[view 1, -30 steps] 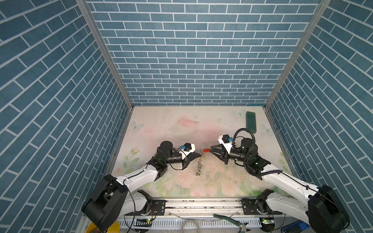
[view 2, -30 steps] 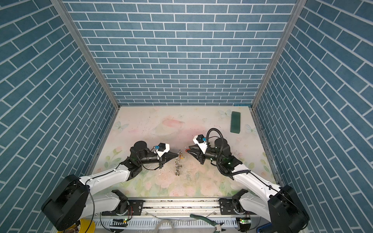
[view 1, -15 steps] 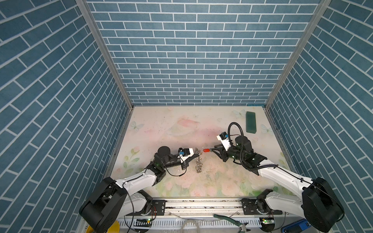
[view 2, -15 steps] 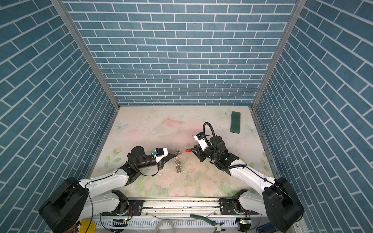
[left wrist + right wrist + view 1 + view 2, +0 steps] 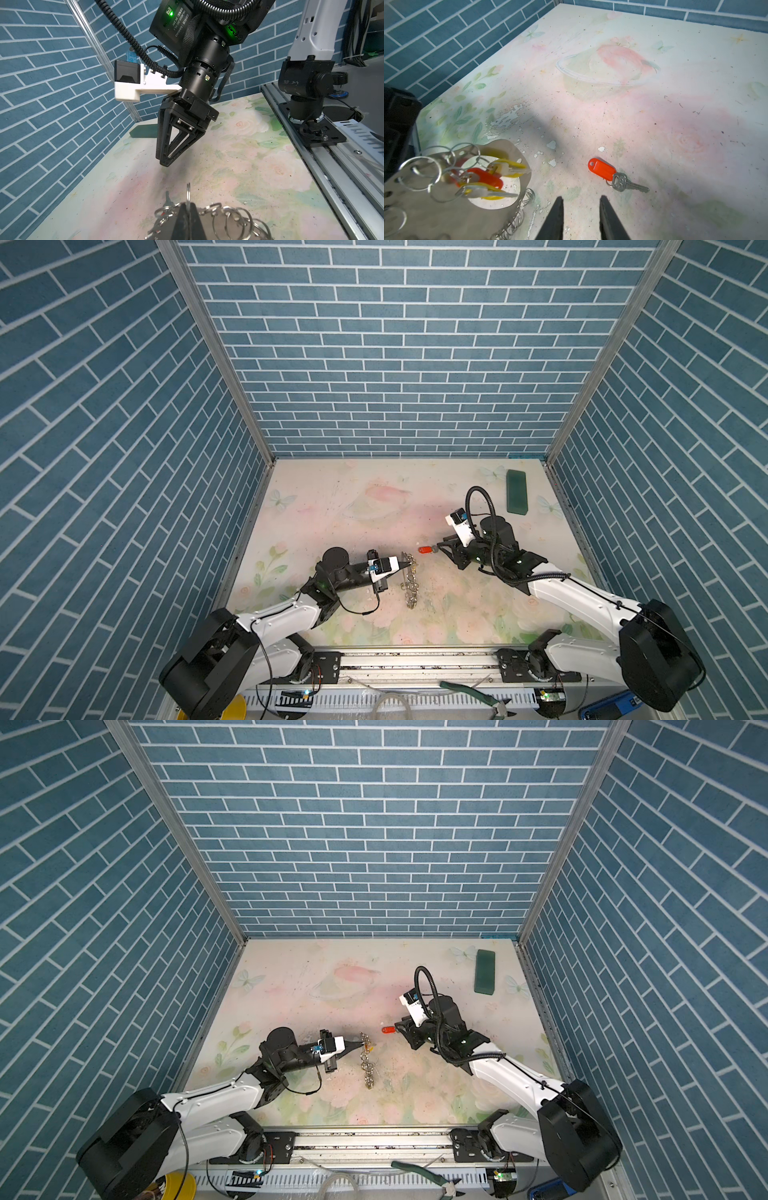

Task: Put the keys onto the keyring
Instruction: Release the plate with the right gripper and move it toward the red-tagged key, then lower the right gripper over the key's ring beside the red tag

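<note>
The keyring (image 5: 410,585) (image 5: 367,1067) is a grey oval plate fringed with silver rings, standing on edge mid-table in both top views. My left gripper (image 5: 402,565) (image 5: 188,208) is shut on one small ring (image 5: 188,193) at its rim. Yellow (image 5: 509,166) and red (image 5: 483,179) tagged keys hang on the keyring (image 5: 446,212). One loose red-tagged key (image 5: 602,170) (image 5: 424,549) (image 5: 388,1030) lies flat on the table. My right gripper (image 5: 581,199) (image 5: 442,549) (image 5: 166,162) hovers open just short of it, empty.
A dark green block (image 5: 516,497) (image 5: 484,977) lies at the back right near the wall. Blue brick walls close three sides. The arm rail (image 5: 415,659) runs along the front edge, with pliers (image 5: 473,693) beyond it.
My left wrist has turned a little with the keyring still pinched. My right wrist has shifted back a little, jaws slightly wider. The loose red key has stayed in place.
</note>
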`<state>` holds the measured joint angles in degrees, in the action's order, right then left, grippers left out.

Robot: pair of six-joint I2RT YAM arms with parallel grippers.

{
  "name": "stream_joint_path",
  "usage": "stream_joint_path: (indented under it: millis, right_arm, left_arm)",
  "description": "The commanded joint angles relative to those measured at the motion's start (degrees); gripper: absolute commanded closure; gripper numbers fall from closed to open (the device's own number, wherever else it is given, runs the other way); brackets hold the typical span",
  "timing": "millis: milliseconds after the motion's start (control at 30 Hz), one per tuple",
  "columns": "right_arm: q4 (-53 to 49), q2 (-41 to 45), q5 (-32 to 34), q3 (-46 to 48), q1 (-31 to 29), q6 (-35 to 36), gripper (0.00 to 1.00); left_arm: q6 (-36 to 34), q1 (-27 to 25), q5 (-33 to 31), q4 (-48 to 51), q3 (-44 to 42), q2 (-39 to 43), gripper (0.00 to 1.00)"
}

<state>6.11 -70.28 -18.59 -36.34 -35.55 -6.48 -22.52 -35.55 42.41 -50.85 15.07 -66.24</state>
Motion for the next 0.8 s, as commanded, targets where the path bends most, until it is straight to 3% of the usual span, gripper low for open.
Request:
stream_joint_path:
  millis: [0,167,500,767]
  right_arm:
    - [-4.1,-2.6,4.4,-3.6,0.6,-3.3,0.7]
    - [-11.6,-10.4,7.6,-10.2,1.7,-8.3,0.7]
    - [-19.7,-22.6,8.7,-19.7,0.9,-16.9,0.7]
    - [-27.0,-29.8,17.8,-26.3,-4.4,-26.9,0.7]
  left_arm:
    - [1.0,-0.2,-2.8,-1.7,0.0,1.2,1.0]
    - [5.4,-0.5,-9.0,2.3,1.1,3.0,1.0]
    - [9.3,-0.7,-14.3,4.3,1.5,4.0,1.0]
    - [10.9,-0.7,-15.8,2.5,1.0,4.0,1.0]
